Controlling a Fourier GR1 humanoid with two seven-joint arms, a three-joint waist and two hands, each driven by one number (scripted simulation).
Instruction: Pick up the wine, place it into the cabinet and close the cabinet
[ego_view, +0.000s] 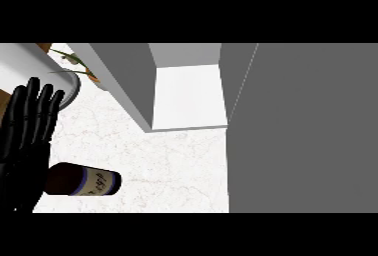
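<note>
On the counter (162, 160), wine (83, 181) stands beside the open left hand (26, 130).

Single head view, looking steeply down onto the counter (148, 150), close above it, cabinet (184, 95) just beyond, toward the top edge.

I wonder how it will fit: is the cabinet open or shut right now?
Open. The cabinet shows its white inside, with its grey door swung out at the right.

White marbled counter (170, 160), white container (44, 75) at upper left, green leaves (77, 62) beside it
</note>
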